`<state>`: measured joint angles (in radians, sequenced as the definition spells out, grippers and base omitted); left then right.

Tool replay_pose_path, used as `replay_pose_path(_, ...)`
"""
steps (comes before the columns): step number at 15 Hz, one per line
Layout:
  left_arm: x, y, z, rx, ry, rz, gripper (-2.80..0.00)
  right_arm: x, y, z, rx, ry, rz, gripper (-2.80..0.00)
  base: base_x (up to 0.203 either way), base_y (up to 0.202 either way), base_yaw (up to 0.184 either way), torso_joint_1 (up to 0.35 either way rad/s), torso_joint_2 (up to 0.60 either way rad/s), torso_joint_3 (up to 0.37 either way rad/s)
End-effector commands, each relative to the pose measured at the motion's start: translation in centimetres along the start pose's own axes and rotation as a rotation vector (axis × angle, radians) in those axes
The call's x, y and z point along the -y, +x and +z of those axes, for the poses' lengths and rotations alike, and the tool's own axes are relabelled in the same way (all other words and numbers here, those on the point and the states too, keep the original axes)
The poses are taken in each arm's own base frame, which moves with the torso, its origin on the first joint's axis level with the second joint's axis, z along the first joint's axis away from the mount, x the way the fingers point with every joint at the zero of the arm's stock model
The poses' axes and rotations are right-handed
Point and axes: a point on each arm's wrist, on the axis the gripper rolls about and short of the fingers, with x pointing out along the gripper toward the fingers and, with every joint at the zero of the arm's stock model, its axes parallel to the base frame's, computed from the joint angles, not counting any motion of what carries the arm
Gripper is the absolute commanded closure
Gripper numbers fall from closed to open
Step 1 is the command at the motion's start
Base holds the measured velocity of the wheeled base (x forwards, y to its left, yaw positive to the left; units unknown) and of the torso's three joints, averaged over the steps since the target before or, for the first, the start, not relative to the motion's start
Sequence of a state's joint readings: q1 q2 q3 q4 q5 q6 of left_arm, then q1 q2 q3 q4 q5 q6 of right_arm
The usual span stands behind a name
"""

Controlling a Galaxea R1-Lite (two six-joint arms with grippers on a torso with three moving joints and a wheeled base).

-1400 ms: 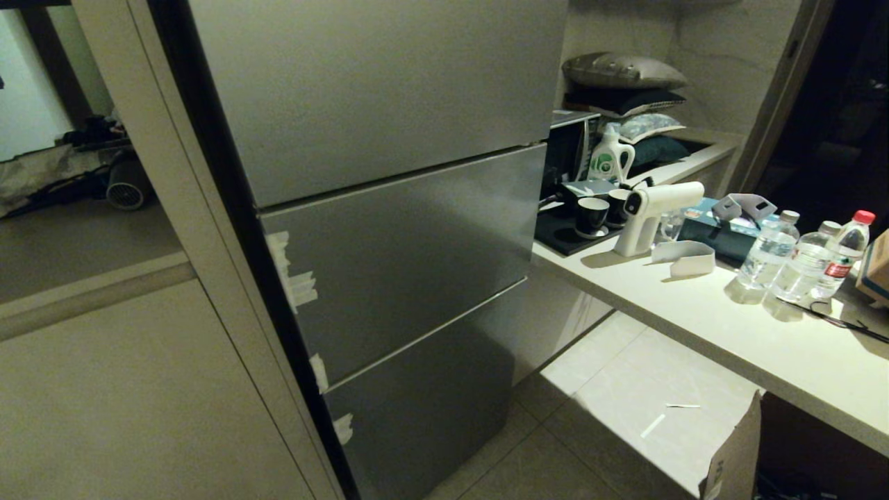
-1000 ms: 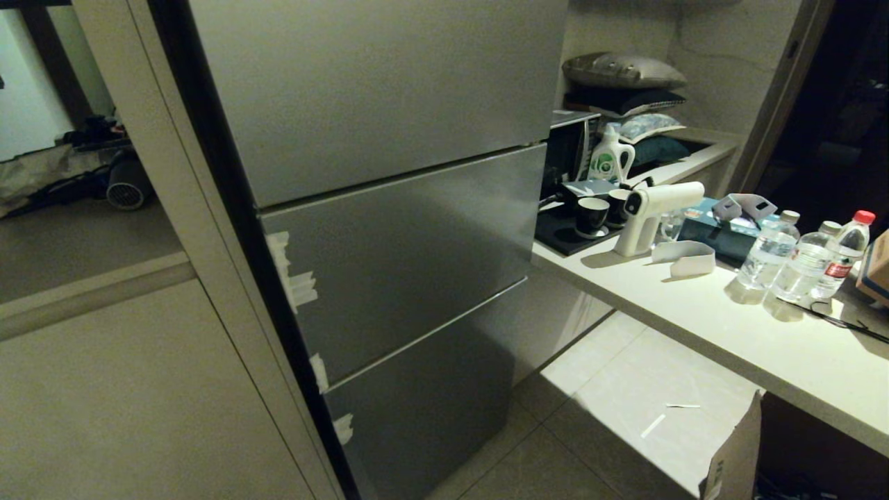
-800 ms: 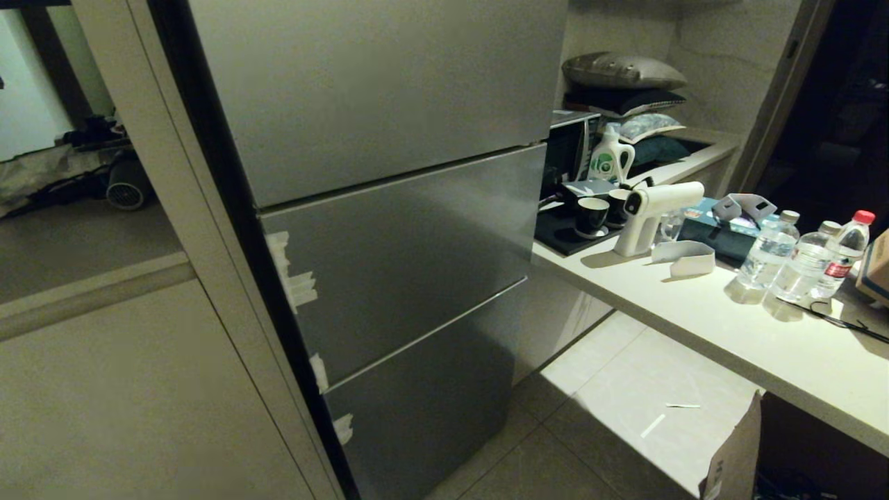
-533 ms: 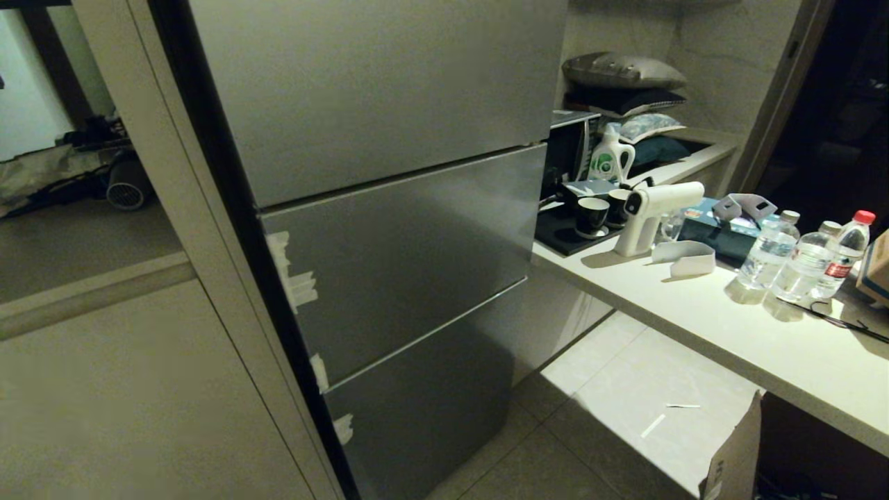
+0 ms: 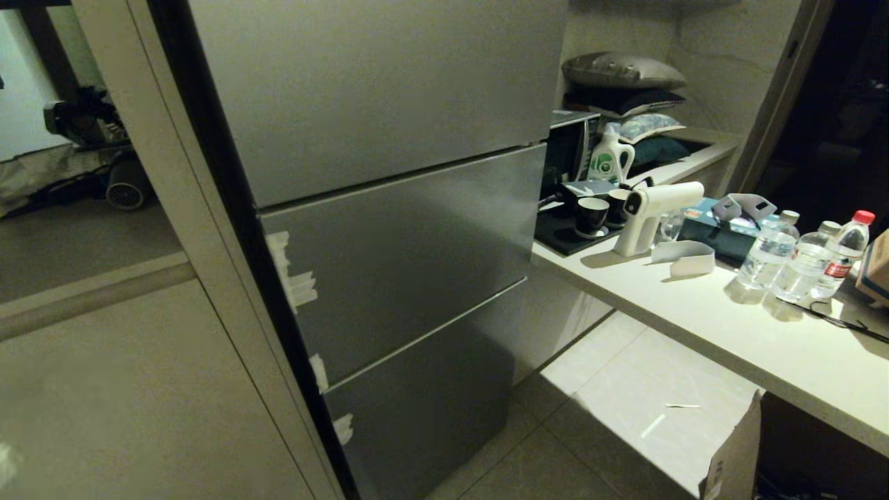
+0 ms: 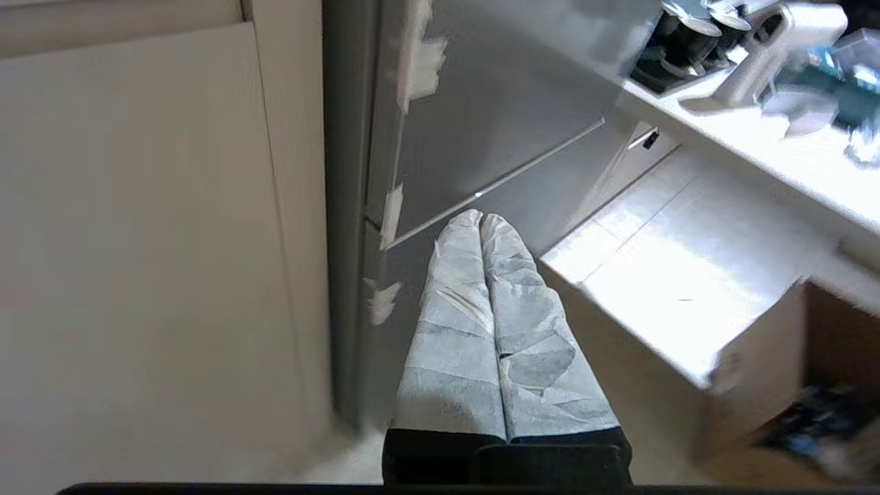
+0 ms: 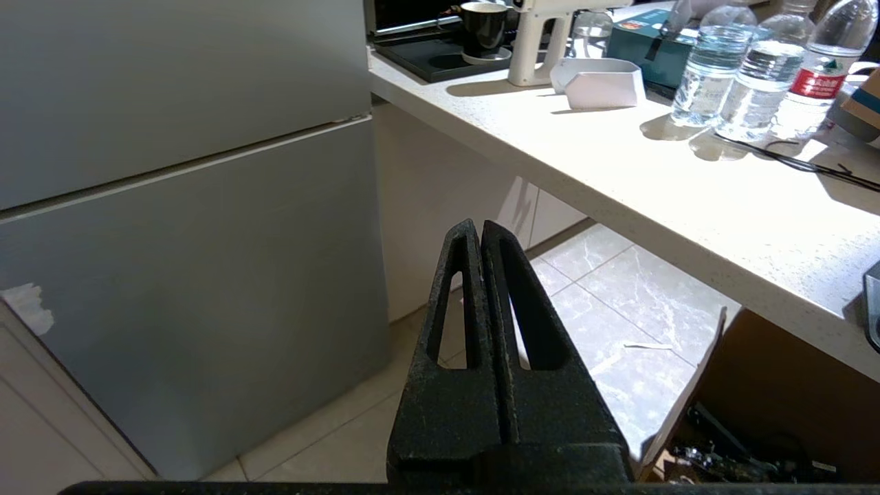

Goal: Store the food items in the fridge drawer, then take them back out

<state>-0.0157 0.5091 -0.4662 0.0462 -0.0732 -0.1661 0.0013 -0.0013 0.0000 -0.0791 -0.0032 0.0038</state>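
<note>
Left gripper (image 6: 481, 218) jaws clenched, empty, grey metallic fridge panels (image 6: 495, 130) shut just ahead; right gripper (image 7: 479, 227) clenched too. Risk: closed tips skidding off the seam.

Left end effector (image 6: 481, 218) white-taped; right end effector (image 7: 480, 225) black, slotted.

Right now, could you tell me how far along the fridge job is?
Barely begun. Nothing looks done: the grey fridge panels are all closed, with no drawer or food visible. In hand: the left gripper, shut and empty, points toward the fridge; the right gripper hangs shut. Opening, storing and retrieving remain.
</note>
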Motion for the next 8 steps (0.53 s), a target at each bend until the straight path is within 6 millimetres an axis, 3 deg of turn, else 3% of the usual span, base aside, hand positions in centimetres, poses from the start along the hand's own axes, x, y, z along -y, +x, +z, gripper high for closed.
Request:
replay_pose_path(1,-0.3,8.3,1.7,-0.226,-0.057,0.038,0.00,0.0,0.2,-0.9,-0.030,0.001,-0.001,0.00,0.000,0.000,0.000,0.000,0.00,0.000)
replay_pose_path(5,-1.4,18.9,1.0,-0.262,-0.114,0.067,0.00,0.0,0.2,-0.9,-0.030,0.001,-0.001,0.00,0.000,0.000,0.000,0.000,0.00,0.000)
replay_pose_path(6,-1.8,20.7,0.9,-0.229,-0.120,0.069,0.00,0.0,0.2,-0.9,-0.030,0.001,-0.001,0.00,0.000,0.000,0.000,0.000,0.00,0.000)
replay_pose_path(8,-2.6,22.6,1.5,-0.161,-0.117,0.094,0.00,0.0,0.2,-0.9,-0.030,0.001,0.000,0.00,0.000,0.000,0.000,0.000,0.00,0.000)
